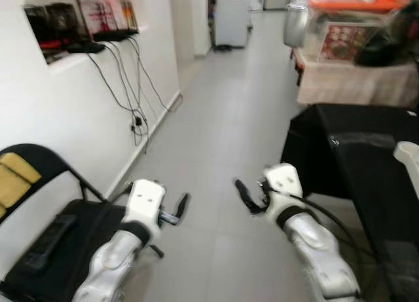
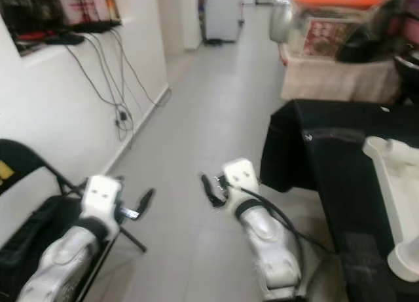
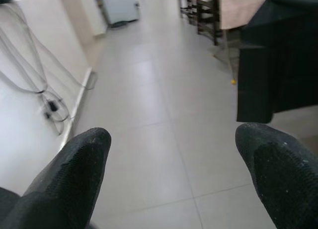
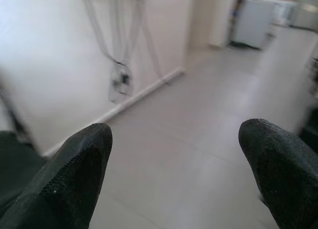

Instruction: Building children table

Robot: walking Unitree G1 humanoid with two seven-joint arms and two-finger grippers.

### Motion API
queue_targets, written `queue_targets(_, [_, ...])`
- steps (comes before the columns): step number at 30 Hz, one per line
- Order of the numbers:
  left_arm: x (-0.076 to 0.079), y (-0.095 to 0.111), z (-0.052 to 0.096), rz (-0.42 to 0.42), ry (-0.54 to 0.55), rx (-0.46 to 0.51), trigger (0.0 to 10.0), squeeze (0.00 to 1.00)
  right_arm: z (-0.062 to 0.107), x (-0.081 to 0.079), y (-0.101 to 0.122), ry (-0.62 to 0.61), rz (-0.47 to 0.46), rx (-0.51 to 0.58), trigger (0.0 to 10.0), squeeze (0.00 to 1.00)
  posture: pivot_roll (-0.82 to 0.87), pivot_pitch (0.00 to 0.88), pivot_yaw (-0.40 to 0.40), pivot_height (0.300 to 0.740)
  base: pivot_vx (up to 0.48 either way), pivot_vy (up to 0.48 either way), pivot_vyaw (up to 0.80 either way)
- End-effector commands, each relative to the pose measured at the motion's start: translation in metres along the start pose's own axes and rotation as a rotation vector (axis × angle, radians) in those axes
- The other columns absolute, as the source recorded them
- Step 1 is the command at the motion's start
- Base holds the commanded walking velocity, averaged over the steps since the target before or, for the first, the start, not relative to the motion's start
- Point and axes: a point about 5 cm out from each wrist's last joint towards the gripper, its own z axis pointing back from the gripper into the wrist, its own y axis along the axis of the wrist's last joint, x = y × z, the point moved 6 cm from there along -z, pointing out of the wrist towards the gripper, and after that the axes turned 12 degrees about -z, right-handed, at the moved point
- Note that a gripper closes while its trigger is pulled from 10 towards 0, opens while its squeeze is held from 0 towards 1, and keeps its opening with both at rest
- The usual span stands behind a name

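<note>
we look down a grey tiled floor running up the frame, white wall at left with dangling cables. black folding chair lower left; black-draped table right. a white table part lies at lower right, long axis running up the frame. left gripper and right gripper hover, fingers spread, empty.
</note>
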Motion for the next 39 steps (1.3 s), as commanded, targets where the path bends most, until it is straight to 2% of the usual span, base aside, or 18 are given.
queue_targets(1, [0.0056, 0.0093, -0.0031, 0.004, -0.022, 0.033, 10.0, 0.00, 0.0024, 0.0075, -0.0016, -0.021, -0.005, -0.007, 10.0, 0.00, -0.04, 0.000, -0.001, 0.740, 0.446, 0.000, 0.00])
queue_targets(20, [0.0077, 0.0074, -0.0050, 0.009, -0.035, 0.036, 10.0, 0.00, 0.0013, 0.0075, -0.0034, -0.012, -0.012, -0.012, 10.0, 0.00, -0.04, 0.000, -0.001, 0.740, 0.437, 0.000, 0.00])
queue_targets(39, [0.0098, 0.0068, -0.0052, 0.023, -0.060, 0.043, 10.0, 0.00, 0.0009, 0.0034, -0.0059, 0.017, -0.054, -0.013, 10.0, 0.00, -0.04, 0.000, 0.000, 0.740, 0.352, 0.000, -0.80])
